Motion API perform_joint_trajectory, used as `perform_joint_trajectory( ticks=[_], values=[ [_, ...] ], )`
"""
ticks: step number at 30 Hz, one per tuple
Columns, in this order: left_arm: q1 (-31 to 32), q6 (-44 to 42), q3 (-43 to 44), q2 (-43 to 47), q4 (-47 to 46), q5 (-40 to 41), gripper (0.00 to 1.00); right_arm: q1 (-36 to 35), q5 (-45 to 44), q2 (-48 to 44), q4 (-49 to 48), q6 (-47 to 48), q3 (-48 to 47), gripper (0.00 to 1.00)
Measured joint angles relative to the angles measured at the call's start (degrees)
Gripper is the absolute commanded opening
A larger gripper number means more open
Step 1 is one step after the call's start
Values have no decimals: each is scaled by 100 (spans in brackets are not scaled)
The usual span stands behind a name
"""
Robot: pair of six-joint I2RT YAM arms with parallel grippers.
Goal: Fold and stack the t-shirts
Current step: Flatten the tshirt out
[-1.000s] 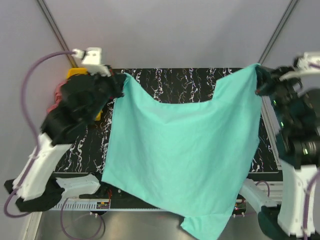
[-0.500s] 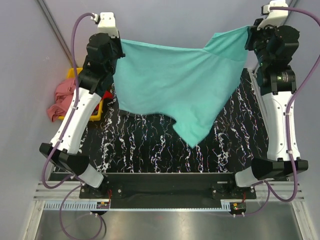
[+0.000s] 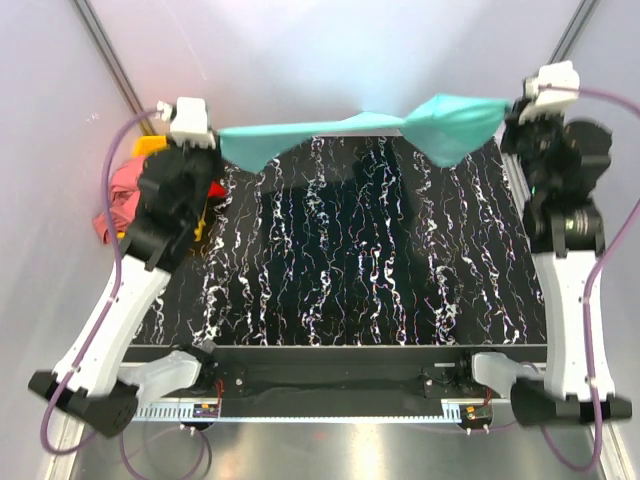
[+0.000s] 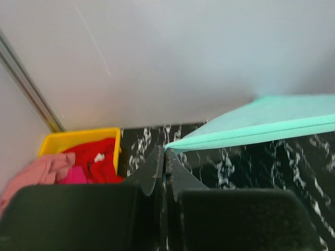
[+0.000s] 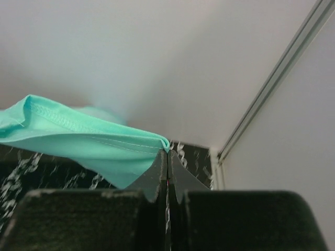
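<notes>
The turquoise-teal t-shirt (image 3: 350,128) hangs stretched in the air over the far edge of the table, seen nearly edge-on. My left gripper (image 3: 218,148) is shut on its left corner (image 4: 220,137), and my right gripper (image 3: 508,112) is shut on its right corner (image 5: 99,141). A bunch of the cloth sags near the right gripper. In the left wrist view my left gripper (image 4: 165,155) pinches the cloth's tip; in the right wrist view my right gripper (image 5: 168,152) does the same. A salmon pink t-shirt (image 3: 118,200), a red one (image 4: 97,159) and a magenta one (image 4: 76,175) lie in and over the bin.
A yellow plastic bin (image 3: 150,147) stands at the table's far left corner, behind my left arm. The black marbled table (image 3: 360,260) spreads below the shirt. Grey walls close in at the back and sides, with a metal rail (image 5: 272,89) on the right.
Both arms moved the shirt's held corners a short way and slightly down. The hanging sheet has flattened into a thin stretched band at the back.
</notes>
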State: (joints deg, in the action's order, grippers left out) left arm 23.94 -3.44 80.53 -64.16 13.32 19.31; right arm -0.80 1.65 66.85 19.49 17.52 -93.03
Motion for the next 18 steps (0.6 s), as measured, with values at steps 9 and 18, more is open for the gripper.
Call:
perform_joint_trajectory(
  ticks=[9, 18],
  values=[
    [-4, 1121, -2382, 728, 800, -627, 0, 2, 275, -1965, 365, -2109, 3165, 0],
    [-4, 2177, -3296, 525, 2210, -935, 0, -201, -365, -2494, 2260, -4325, 4575, 0]
  ],
)
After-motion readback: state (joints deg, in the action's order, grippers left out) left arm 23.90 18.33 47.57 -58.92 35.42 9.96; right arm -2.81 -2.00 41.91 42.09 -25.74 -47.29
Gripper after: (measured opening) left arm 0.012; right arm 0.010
